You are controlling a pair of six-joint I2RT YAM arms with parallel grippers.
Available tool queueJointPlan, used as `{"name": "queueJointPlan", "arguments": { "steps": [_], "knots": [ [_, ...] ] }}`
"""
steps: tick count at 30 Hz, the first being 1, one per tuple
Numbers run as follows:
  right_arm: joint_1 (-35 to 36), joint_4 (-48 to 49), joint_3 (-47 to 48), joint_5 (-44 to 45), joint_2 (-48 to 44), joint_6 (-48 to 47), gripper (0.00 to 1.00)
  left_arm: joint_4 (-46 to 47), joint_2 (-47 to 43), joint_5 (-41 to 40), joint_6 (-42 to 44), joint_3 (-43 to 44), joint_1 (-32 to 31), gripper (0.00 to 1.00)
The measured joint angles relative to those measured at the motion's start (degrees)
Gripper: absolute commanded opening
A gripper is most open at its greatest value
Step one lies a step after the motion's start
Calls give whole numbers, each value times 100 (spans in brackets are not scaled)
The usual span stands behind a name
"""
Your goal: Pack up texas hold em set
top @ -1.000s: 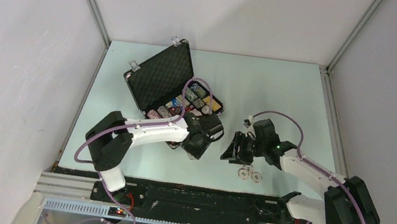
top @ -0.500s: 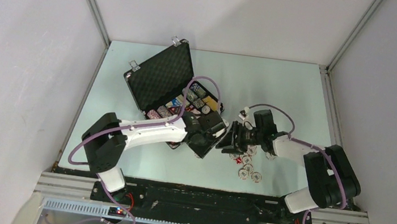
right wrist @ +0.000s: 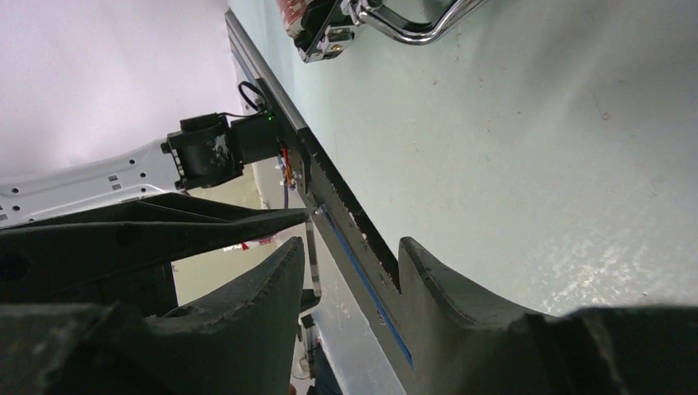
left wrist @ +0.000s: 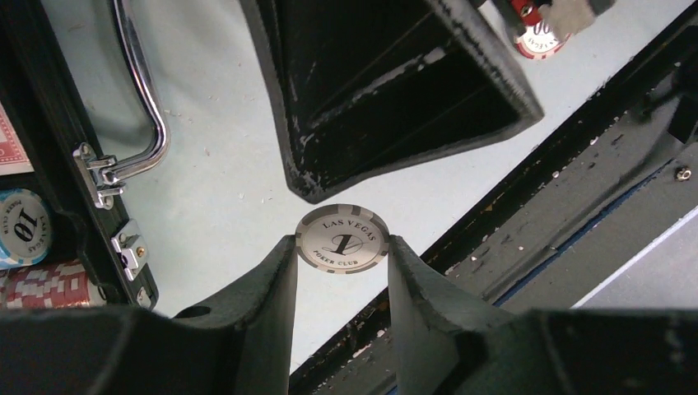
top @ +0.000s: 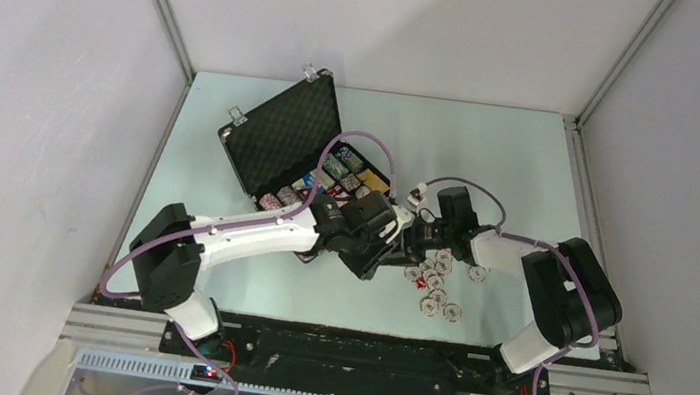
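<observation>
Both arms meet nose to nose near the middle of the worktop (top: 521,168), just off the near right corner of the case (top: 281,135). The left gripper (left wrist: 342,251) has its fingers (left wrist: 267,284) pinched on the rim of a white chip (left wrist: 342,237). The chip reads Las Vegas Poker Club and faces the wrist camera. Opposite it, the right gripper (right wrist: 350,255) stands partly open, its fingers (right wrist: 449,284) apart with nothing between them. The case lies toward the far left corner of the worktop, lid raised to show its foam lining and racked chips (top: 341,171) filling the tray. Its silver handle (left wrist: 144,99) points at the two grippers. In the left wrist view, a blue chip (left wrist: 20,226) marked 10 and a red stack (left wrist: 45,284) sit just inside the case wall. Loose chips (top: 434,280) lie scattered on the worktop beside the right gripper, toward the near edge.
</observation>
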Motion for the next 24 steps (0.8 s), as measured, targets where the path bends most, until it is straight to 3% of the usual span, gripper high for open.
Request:
{"name": "queueJointPlan", "arguments": {
  "steps": [5, 15, 17, 20, 24],
  "knots": [
    [83, 76, 7, -118, 44, 39, 41, 57, 0, 90, 39, 0, -4, 23],
    [199, -55, 31, -223, 44, -59, 36, 98, 0, 105, 57, 0, -4, 24],
    [247, -105, 31, -240, 44, -90, 33, 101, 0, 105, 59, 0, -4, 24],
    [302, -144, 33, -260, 44, -120, 19, 98, 0, 127, 87, 0, -7, 24],
    [345, -144, 50, -299, 44, -111, 12, 107, 0, 166, 101, 0, -15, 24]
  ]
}}
